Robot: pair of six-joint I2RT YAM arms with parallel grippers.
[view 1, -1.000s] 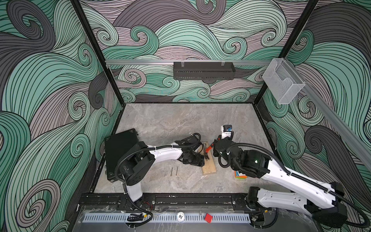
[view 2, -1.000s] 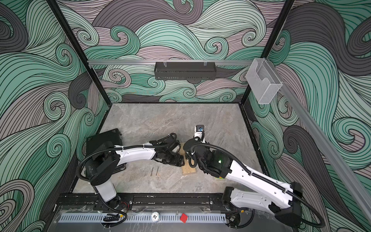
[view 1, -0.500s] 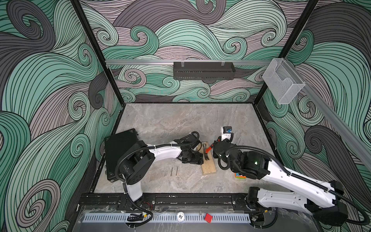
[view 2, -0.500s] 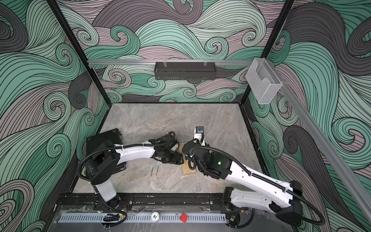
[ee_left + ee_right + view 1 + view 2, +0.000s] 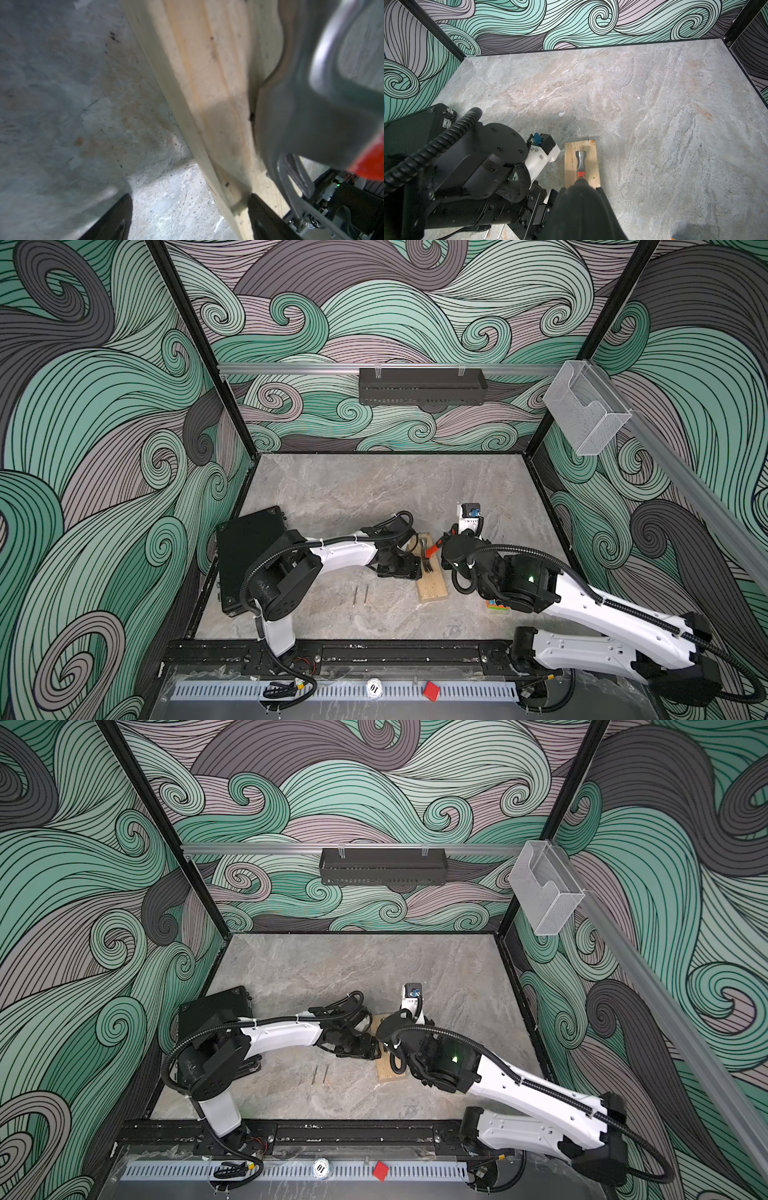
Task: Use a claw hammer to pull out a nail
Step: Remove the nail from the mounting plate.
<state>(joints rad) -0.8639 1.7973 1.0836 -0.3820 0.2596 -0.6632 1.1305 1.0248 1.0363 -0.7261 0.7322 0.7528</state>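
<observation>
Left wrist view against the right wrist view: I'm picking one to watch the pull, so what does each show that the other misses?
Only the left wrist view: the left claw open, its fingertips either side of the wooden block edge, and the hammer head close up against the wood.
Only the right wrist view: the block's far end, the left arm, the black case and the back wall.
Both: block, grey hammer head, orange shaft, table.
</observation>
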